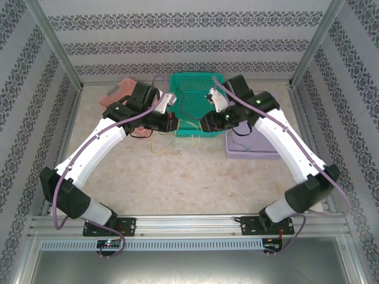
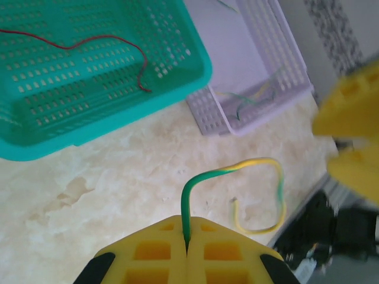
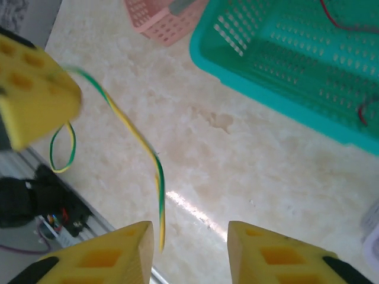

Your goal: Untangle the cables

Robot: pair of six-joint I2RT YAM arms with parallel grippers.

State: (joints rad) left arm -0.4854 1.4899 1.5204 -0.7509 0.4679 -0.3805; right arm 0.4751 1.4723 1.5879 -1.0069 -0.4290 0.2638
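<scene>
My left gripper (image 2: 187, 245) is shut on a green-and-yellow cable (image 2: 260, 171) that rises from the jaws and curls over the table to the right. In the right wrist view the same cable (image 3: 137, 139) hangs from the left gripper's yellow fingers (image 3: 35, 94), and its free end dangles just inside the left finger of my open right gripper (image 3: 189, 234), apart from both pads. From above, the left gripper (image 1: 172, 123) and the right gripper (image 1: 203, 125) face each other before the teal basket (image 1: 177, 80). A thin red cable (image 2: 89, 41) lies in the teal basket.
A purple basket (image 2: 204, 112) right of the teal basket holds more thin green and yellow wires (image 2: 249, 100). A pink basket (image 1: 118, 92) stands at the back left. A dark wire (image 1: 139, 134) hangs from the left arm. Bare marble table extends toward the near edge.
</scene>
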